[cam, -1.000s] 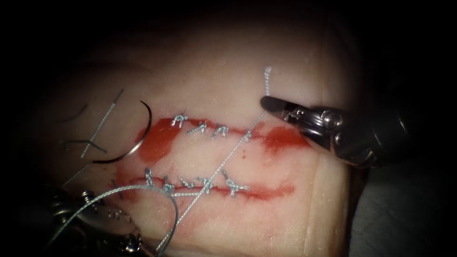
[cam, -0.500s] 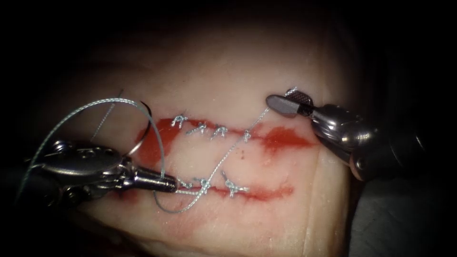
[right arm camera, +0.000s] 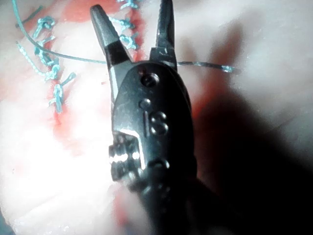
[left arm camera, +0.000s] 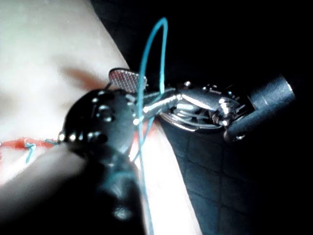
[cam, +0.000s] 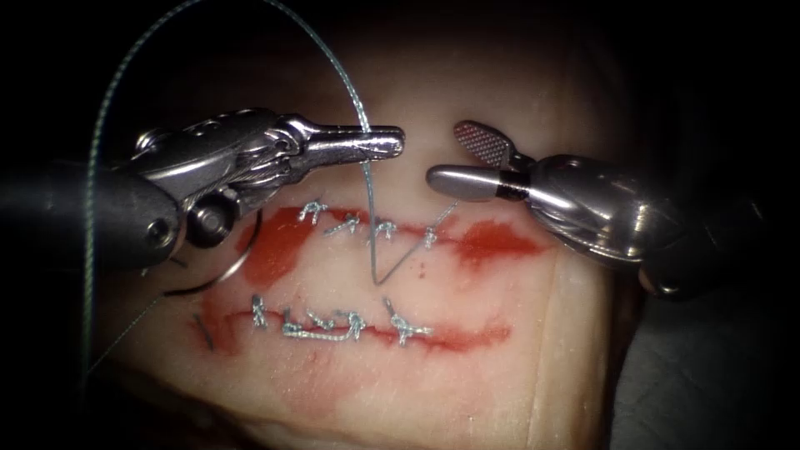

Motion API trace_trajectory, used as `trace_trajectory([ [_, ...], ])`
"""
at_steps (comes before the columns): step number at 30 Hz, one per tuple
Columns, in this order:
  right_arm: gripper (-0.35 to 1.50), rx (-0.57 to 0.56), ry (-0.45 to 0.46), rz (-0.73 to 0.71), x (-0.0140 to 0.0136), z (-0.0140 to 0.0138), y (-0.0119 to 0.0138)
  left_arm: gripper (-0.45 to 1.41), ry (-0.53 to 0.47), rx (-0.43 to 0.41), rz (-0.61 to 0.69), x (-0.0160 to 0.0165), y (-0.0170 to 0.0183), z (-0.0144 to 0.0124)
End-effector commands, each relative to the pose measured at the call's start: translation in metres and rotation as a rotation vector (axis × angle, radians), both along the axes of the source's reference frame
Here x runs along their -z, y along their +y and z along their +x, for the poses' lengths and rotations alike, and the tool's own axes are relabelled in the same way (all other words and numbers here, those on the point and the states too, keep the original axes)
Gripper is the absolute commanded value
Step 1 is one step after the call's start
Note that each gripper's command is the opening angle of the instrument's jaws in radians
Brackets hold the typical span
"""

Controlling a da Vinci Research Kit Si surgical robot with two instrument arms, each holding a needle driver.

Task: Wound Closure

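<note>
The left claw point(cam: 387, 143) and its wrist cover much of the curved needle point(cam: 218, 279), leaving just an arc of it showing on the tissue point(cam: 500, 350) left of the cuts. The thread point(cam: 100, 142) loops out past the endoscope view's upper edge. Whether the needle's point is in the tissue cannot be told.

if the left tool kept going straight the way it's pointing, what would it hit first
Probably the right tool: the left tool, shut on the thread, points right at its open jaws. Depth is unclear, so it might pass them.
</note>
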State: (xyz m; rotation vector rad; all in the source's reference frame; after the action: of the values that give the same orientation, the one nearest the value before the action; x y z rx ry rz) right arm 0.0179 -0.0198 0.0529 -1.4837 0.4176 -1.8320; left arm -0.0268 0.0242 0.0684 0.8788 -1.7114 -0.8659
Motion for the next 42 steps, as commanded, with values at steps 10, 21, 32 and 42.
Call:
trace_trajectory([
  [10, 1.11, -0.011, 0.203, -0.028, -0.0036, 0.005, -0.0027, -0.45, 0.01, 0.029, -0.038, -0.0039, 0.0029, -0.0045],
  [21, 0.98, 0.002, 0.439, 0.028, -0.0033, 0.005, -0.0027, -0.45, 0.247, 0.098, -0.106, -0.0118, 0.0016, -0.002],
  [32, 0.81, -0.438, 0.48, 0.17, -0.003, 0.003, -0.0014, -0.45, 0.45, 0.118, -0.128, -0.0159, -0.0029, 0.0011],
  [42, 0.76, -0.688, 0.387, 0.311, -0.0039, 0.0028, -0.0016, -0.45, 0.53, 0.044, -0.157, -0.0139, -0.0063, 0.0004],
])
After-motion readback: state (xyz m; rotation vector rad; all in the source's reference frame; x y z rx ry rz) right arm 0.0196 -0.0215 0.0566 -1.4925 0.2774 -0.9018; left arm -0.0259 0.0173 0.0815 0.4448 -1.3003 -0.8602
